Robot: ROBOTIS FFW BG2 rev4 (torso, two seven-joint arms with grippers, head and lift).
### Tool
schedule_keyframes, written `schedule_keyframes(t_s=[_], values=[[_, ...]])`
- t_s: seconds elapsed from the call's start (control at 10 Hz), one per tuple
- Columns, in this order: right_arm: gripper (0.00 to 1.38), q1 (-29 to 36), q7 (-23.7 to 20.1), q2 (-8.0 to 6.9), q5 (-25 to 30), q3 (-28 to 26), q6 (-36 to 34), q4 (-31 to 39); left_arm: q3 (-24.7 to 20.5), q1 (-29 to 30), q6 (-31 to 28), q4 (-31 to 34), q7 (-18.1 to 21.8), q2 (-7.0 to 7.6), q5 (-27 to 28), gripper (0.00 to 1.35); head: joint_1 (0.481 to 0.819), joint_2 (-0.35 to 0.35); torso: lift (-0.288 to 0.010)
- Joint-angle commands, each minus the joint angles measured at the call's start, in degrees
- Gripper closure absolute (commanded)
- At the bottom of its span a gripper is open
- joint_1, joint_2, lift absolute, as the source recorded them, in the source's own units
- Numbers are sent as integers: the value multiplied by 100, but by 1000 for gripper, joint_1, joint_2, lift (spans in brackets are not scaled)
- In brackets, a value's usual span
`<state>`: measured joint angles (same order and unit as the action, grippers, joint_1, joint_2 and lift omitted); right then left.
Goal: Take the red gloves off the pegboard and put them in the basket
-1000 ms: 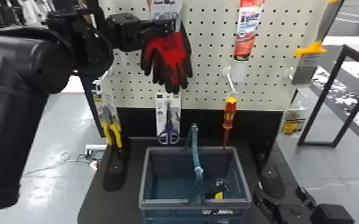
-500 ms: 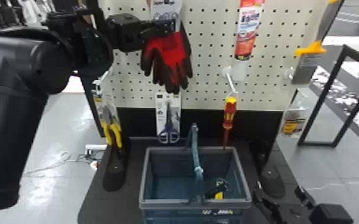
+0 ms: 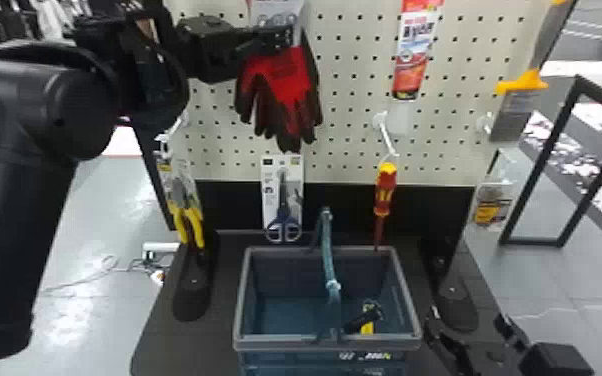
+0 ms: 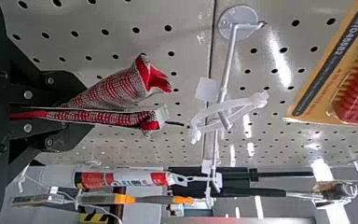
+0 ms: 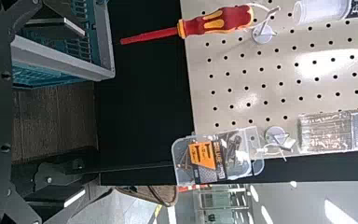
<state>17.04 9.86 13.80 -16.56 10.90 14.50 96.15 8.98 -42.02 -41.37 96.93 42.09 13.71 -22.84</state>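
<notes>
In the head view my left gripper [image 3: 272,42] is at the top of the red gloves [image 3: 282,82], before the pegboard, with the dark glove fingers hanging down. The left wrist view has the left gripper [image 4: 63,112] shut on the gloves [image 4: 109,93], cuffs sticking out past its fingers. The cuffs are apart from the metal hook [image 4: 228,65], which carries a white plastic loop [image 4: 228,112]. The basket [image 3: 327,342] stands below, a black-and-yellow item inside. Right of it my right gripper [image 3: 477,337] is open and holds nothing; its fingers in the right wrist view [image 5: 58,105] are spread wide.
Packaged scissors [image 3: 283,200] hang below the gloves. Yellow-handled pliers [image 3: 185,215] hang to the left. A red screwdriver [image 3: 385,190] hangs behind the basket's right side, under a red-and-white tube [image 3: 412,47]. The basket's raised handle [image 3: 330,260] crosses its opening.
</notes>
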Motion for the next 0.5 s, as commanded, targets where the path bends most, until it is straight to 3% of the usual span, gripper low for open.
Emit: schedule_keyframes(t_s=[0.0,0.4], values=[[121,1,8,0,-5,0,0,0,-64,9,-99,160,-61,9,8,1219,549,0,-100],[121,18,-1,0,-23,0,0,0,-459,563,-486,1056,-571,-79,8,1219,549,0,-100]])
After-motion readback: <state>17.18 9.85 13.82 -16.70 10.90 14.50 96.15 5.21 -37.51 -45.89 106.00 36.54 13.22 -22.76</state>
